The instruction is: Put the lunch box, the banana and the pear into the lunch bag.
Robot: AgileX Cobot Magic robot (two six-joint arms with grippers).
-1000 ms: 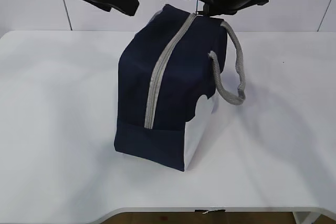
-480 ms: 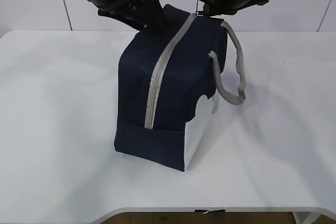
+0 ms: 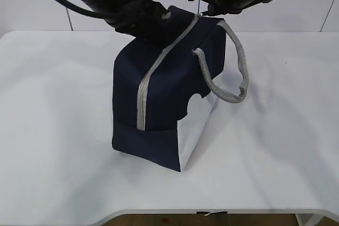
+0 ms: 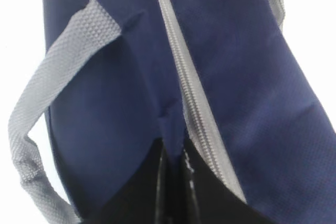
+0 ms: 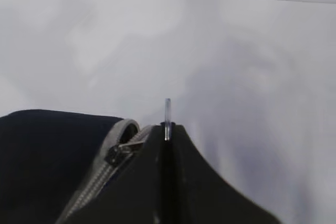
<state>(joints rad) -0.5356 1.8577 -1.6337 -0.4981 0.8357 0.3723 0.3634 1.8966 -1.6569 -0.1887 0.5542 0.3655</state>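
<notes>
The lunch bag point(image 3: 169, 88) stands zipped on the white desk point(image 3: 53, 130). The left tool point(image 4: 170, 182) pinches its top fabric beside the zipper point(image 3: 153, 72); the right tool point(image 5: 167, 145) grips the zipper pull point(image 5: 167, 116).

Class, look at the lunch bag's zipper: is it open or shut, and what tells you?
Shut. The grey zipper runs unbroken along the lunch bag, its teeth meshed in the left wrist view, with no lining or contents showing.

Exterior cam sits out front, looking down at a slant across the white surface point(image 3: 58, 130), lunch bag point(image 3: 159, 109) mid-frame. Left wrist cam is super close, filling its frame with the bag's zipper point(image 4: 184, 93). Right wrist cam looks low over the bag's end toward the wall. All 3 share that zipper.
</notes>
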